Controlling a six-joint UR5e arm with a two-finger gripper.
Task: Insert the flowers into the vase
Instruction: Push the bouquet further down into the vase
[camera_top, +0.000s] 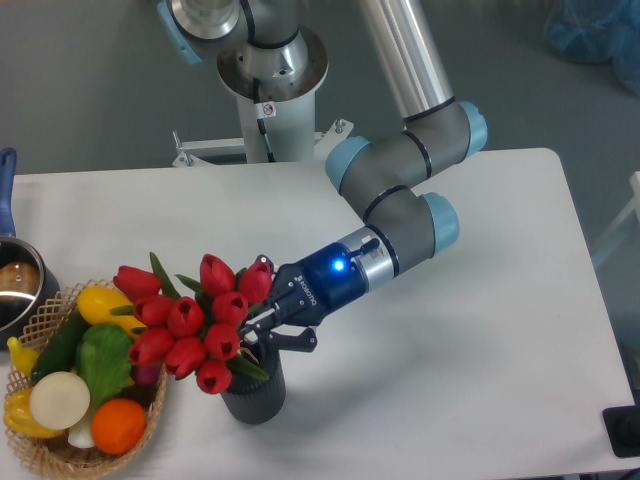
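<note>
Table (480, 400): white top, seen from my fixed camera above; everything I describe sits on it or hangs over it.
Arm (410, 215): grey UR5e with pale blue joint caps, reaching down from the rear toward the front left, a blue light glowing on its wrist.
Basket (45, 310): woven, at the front left edge, full of colourful vegetables; it stands just left of the vase.
Pot (15, 285): metal, at the far left edge, only partly in view.
Flowers (195, 320): bunch of red tulips with closed buds and green leaves, tilted to the left, buds leaning out over the basket's rim, stem end at the vase mouth; I cannot tell how far the stems are inside.
Vase (255, 395): small dark grey ribbed cylinder, upright, directly beneath the bunch.
Gripper (258, 330): black two-finger pincer, clamped narrowly around the tulip stems just above the vase mouth.
</note>
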